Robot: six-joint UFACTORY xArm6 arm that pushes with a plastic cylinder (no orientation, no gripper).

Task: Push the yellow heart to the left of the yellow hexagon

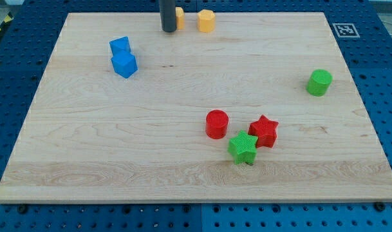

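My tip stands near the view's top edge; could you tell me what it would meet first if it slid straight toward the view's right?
My tip would probably meet the yellow block first, partly hidden just behind the rod, shape unclear. The yellow hexagon lies beyond it. Depth is hard to judge.

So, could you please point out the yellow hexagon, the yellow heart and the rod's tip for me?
yellow hexagon [206,20]: camera view, on its top face.
yellow heart [180,17]: camera view, on the sliver showing right of the rod.
my tip [168,29]: camera view, on the rod's lower end.
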